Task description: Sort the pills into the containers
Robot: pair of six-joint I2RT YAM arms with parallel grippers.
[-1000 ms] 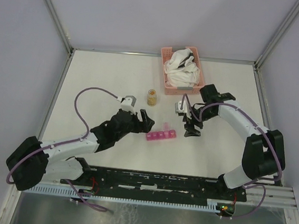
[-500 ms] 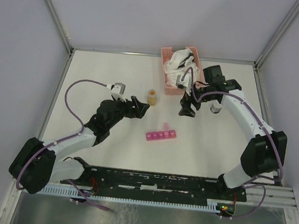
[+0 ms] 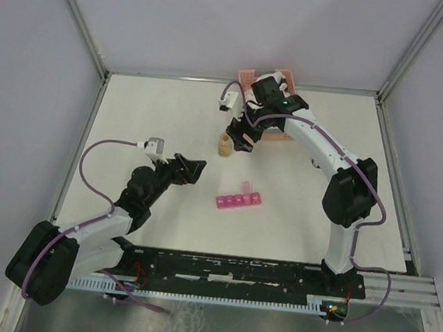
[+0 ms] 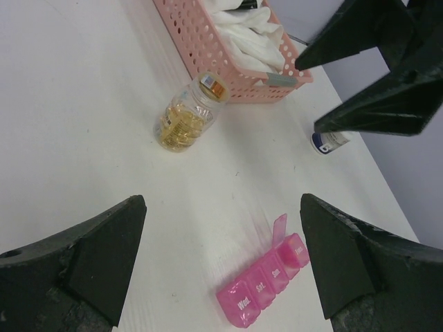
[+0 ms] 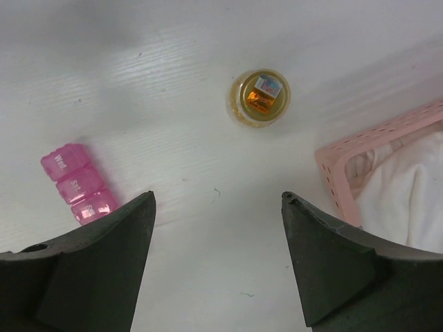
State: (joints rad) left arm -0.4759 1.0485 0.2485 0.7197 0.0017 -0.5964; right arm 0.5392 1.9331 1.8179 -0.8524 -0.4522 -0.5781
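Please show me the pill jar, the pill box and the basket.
pill jar [image 5: 259,97], right wrist view, its top.
pill box [image 4: 266,285], left wrist view, middle compartment.
basket [image 4: 201,41], left wrist view, side wall.

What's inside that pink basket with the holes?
Crumpled white cloth fills the pink basket. Anything lying beneath the cloth is covered, so I cannot tell what else is in there.

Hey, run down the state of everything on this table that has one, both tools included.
pill jar: upright, capped, amber pills inside, untouched.
pill organizer: flat on the table, one end lid flipped up, other lids down.
basket: upright, holding white cloth.
left tool: open, empty.
right tool: open, empty, near the pill jar, not touching it.
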